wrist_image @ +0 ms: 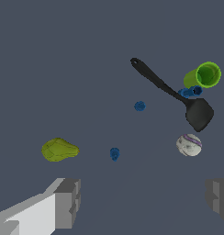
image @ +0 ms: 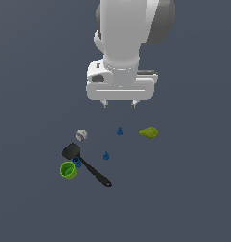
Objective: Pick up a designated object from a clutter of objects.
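Your pincer hangs wide open and empty, high over the counter. Left to right in the exterior view: green cup touching one blue bit, another blue piece, then what I'd guess is your target piece, apart and nearest below the pincer. Three lookalikes means you could easily drop on the wrong one, and something that tiny will likely squirt out if the jaws close off-center.

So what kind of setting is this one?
A simulated tabletop scene, apparently: flat featureless grey ground, rendered objects like a green cup and black spatula, with the open pincer above.
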{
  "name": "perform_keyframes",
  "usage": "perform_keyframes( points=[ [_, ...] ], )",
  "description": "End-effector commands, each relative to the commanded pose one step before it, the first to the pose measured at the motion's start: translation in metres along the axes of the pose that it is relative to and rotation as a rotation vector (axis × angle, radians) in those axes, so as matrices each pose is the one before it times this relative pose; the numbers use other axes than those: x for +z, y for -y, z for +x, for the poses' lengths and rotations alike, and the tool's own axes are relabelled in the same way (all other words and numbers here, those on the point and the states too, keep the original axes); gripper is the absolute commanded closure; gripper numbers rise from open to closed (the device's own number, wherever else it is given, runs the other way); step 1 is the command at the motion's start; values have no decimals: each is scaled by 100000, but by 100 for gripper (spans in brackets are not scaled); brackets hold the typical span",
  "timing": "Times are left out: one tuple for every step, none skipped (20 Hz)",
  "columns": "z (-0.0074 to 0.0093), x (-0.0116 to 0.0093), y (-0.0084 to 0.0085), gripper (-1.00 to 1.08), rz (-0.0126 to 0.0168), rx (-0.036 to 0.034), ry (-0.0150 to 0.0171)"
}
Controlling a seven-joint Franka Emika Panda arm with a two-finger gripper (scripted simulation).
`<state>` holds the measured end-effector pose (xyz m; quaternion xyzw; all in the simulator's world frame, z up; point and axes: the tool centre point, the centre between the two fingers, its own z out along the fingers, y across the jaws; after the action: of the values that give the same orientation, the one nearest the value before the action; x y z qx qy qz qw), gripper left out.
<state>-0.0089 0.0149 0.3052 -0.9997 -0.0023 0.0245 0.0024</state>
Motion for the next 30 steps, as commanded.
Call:
perform_keyframes(
  points=[
    [0,0,-1,-92,0,0,0],
    [-6,17,-29,-92,-38,-53,23],
    [-10,63,-52,-92,-141,-197,89],
    [-19,99,-99,-92,-222,-305,142],
    [-28,139,-143,-92,-313,-419,203],
    [-38,180,-185,-92,-415,-530,275],
    [-43,179,-198,-92,-428,-502,290],
    [-37,145,-167,-92,-368,-378,256],
    [-32,109,-138,-92,-303,-249,216],
    [-26,71,-111,-92,-231,-116,170],
    [-19,32,-76,-92,-155,12,119],
    [-6,-4,-31,-92,-69,125,59],
    [3,-22,13,-92,27,92,-16],
    [6,-5,23,-92,48,-32,-38],
    [5,18,24,-92,43,-173,-42],
    [4,45,17,-92,22,-298,-33],
    [2,69,13,-92,7,-430,-29],
    [1,94,10,-92,-4,-560,-27],
    [1,117,11,-92,-14,-697,-27],
    [0,140,11,-92,-20,-825,-28],
    [-1,160,11,-92,-21,-943,-34],
    [0,179,18,-92,-17,-1069,-44],
    [0,199,23,-92,-12,-1199,-56],
    [-1,219,29,-92,-9,-1332,-66],
    [-2,240,30,-92,-11,-1458,-71],
    [-4,263,32,-92,-16,-1594,-74],
    [-7,284,34,-92,-20,-1726,-78],
    [-9,305,37,-92,-21,-1857,-84],
    [-11,326,41,-92,-22,-1991,-91],
    [-15,347,46,-92,-24,-2126,-97]
  ],
)
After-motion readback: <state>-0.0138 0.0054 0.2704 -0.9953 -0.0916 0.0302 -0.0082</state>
